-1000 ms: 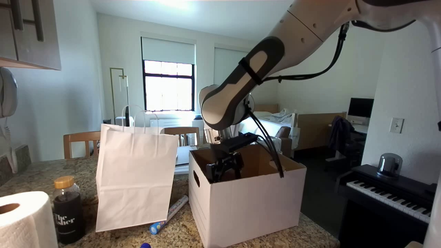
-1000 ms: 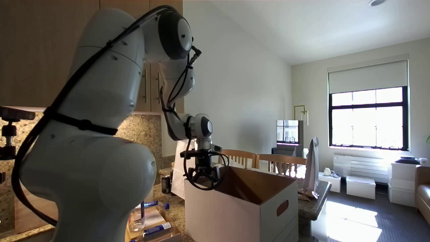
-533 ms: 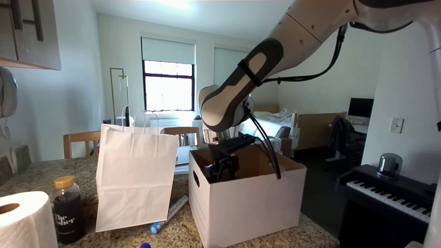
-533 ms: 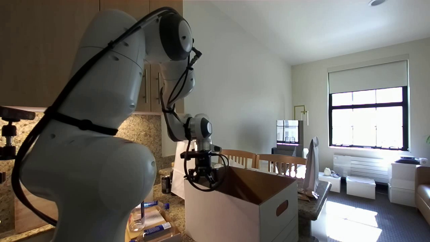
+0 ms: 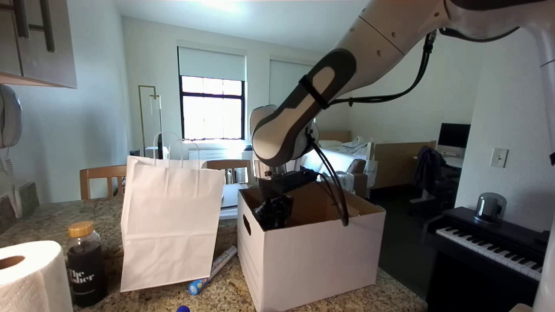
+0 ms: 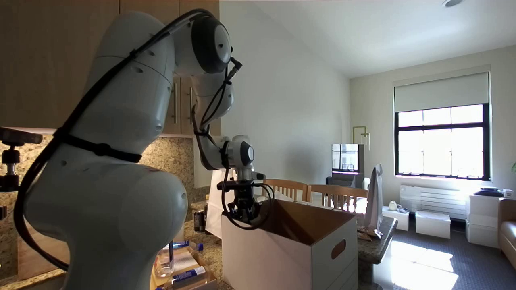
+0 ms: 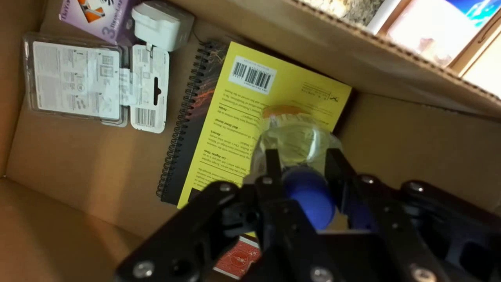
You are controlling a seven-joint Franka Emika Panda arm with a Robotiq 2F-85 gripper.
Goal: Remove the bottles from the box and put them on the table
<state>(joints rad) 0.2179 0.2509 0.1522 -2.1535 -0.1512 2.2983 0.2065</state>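
The white box (image 5: 321, 260) with its brown inside stands on the speckled table (image 5: 227, 299). In the wrist view a clear bottle (image 7: 295, 137) rises from the box's floor, its blue cap (image 7: 309, 197) toward the camera. Both fingers of my gripper (image 7: 303, 152) press against the sides of that cap. In both exterior views my gripper (image 5: 275, 212) reaches down into the box beside one wall, its fingertips hidden by the rim. More bottles (image 6: 188, 274) with blue labels lie in a shallow tray outside the box, next to the robot's base.
Inside the box are a yellow spiral book (image 7: 250, 129), a blister pack (image 7: 76, 78), a white adapter (image 7: 158, 29) and a red card (image 7: 238, 258). A tall white paper bag (image 5: 171, 225), a tube (image 5: 212, 271), a dark jar (image 5: 86, 273) and a paper roll (image 5: 37, 277) stand or lie nearby.
The gripper's jaws have come together. The arm has shifted slightly left in an exterior view. The box and the things outside it have not moved.
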